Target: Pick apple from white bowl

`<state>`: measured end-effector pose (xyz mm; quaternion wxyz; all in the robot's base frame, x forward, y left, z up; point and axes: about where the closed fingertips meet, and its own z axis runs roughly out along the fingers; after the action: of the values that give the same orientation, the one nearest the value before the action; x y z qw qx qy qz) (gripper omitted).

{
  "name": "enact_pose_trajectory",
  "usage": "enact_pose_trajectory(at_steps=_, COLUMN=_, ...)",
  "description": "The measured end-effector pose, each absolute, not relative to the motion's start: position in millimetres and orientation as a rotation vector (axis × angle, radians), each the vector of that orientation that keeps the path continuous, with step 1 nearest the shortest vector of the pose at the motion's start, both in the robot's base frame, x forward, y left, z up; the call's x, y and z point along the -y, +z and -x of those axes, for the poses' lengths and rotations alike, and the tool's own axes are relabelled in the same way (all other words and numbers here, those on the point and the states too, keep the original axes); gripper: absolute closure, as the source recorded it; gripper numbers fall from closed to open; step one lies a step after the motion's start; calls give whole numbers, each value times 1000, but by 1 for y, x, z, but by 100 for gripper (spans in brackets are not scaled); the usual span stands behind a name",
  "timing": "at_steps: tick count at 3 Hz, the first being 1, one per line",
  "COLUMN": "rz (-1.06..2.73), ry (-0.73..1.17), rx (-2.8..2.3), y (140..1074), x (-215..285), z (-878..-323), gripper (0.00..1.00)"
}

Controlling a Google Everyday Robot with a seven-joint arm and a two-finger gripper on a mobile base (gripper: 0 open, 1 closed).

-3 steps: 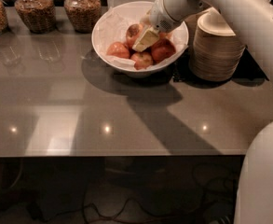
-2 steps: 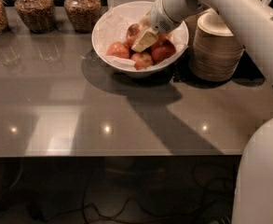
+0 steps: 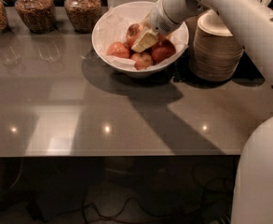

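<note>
The white bowl (image 3: 109, 28), lined with crinkled white paper, stands at the back middle of the grey table. Several apples lie in it. The apple (image 3: 133, 31), red-orange with a dark patch near its top, sits at the back of the bowl. My gripper (image 3: 141, 40) reaches down into the bowl from the upper right and is right against this apple's right side, covering part of it. A smaller yellowish-red apple (image 3: 143, 59) lies at the front, a deep-red apple (image 3: 164, 51) at the right and an orange-red one (image 3: 118, 49) at the left.
A stack of beige disposable bowls (image 3: 216, 48) stands just right of the white bowl, under my arm. Glass jars of grains (image 3: 31, 10) (image 3: 82, 8) line the back left edge. The grey table (image 3: 80, 106) stretches to the front edge.
</note>
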<state>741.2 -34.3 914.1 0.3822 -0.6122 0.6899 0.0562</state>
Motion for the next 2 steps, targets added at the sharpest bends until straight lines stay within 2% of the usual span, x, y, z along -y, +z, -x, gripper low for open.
enact_pose_trajectory(at_steps=1, rz=1568, ry=123, rx=-1710, y=932, x=37, z=-731, gripper=92)
enact_pose_trajectory(at_steps=2, rz=1562, ry=87, rx=-1674, y=955, x=45, z=-720, gripper=100)
